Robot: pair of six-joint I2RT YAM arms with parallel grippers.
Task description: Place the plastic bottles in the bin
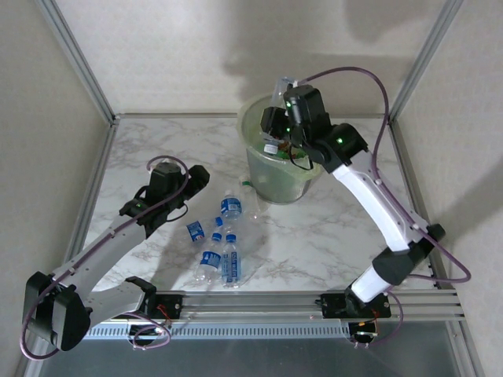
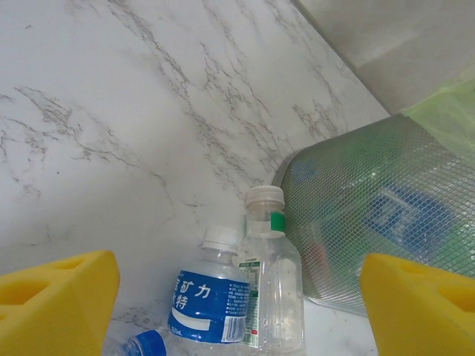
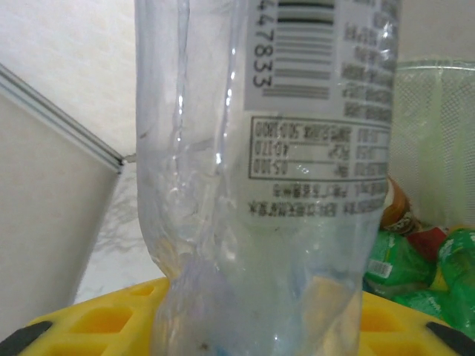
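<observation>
Above the pale-green bin (image 1: 267, 184) my right gripper (image 1: 273, 122) is shut on a clear crumpled plastic bottle (image 1: 281, 86). The right wrist view has that bottle (image 3: 274, 185) upright between the yellow fingers (image 3: 96, 319), with green and red-labelled bottles (image 3: 415, 274) lying in the bin below. My left gripper (image 1: 192, 182) stands open low over the table, left of the bin. Between its yellow fingers (image 2: 56, 300) and a little beyond them lie a blue-labelled bottle (image 2: 208, 300) and a clear bottle with a green neck band (image 2: 271, 282), next to the bin's mesh wall (image 2: 378, 215).
More blue-labelled bottles (image 1: 195, 230) lie in front of the left gripper (image 1: 230, 206),, (image 1: 210, 259), (image 1: 230, 258). Metal frame posts (image 1: 78, 63) and pale walls close in the marble table on three sides. A rail (image 1: 299, 302) runs along the near edge.
</observation>
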